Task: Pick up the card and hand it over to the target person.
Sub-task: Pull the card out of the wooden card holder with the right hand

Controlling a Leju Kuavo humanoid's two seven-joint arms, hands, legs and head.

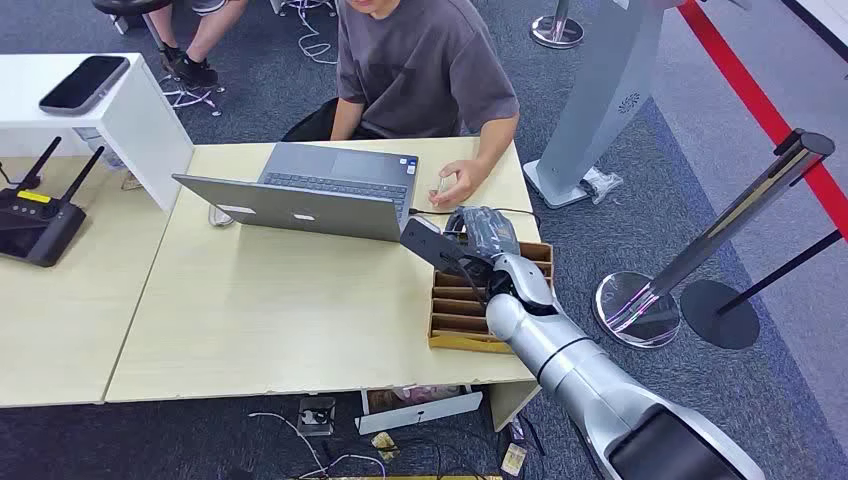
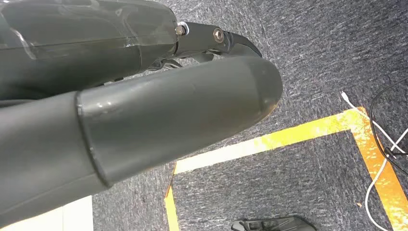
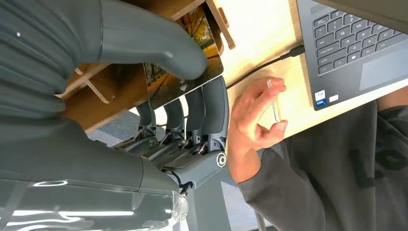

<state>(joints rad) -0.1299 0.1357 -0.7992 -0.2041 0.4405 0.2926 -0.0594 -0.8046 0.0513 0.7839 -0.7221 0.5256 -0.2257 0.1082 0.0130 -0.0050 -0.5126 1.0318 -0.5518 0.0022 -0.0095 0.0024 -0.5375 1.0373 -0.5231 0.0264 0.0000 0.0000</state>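
Right at my wrist, my right hand (image 3: 159, 96) holds the card (image 3: 185, 72). My thumb presses on its picture side and my fingers (image 3: 214, 103) curl under it. Card and hand are up over the wooden tray (image 1: 455, 320) on the table (image 1: 270, 320). At about 12 o'clock from my hand is the person's hand (image 1: 458, 183), near but not touching, beside the laptop (image 1: 320, 190). My left hand (image 2: 144, 125) hangs over the floor; I cannot tell how its fingers are.
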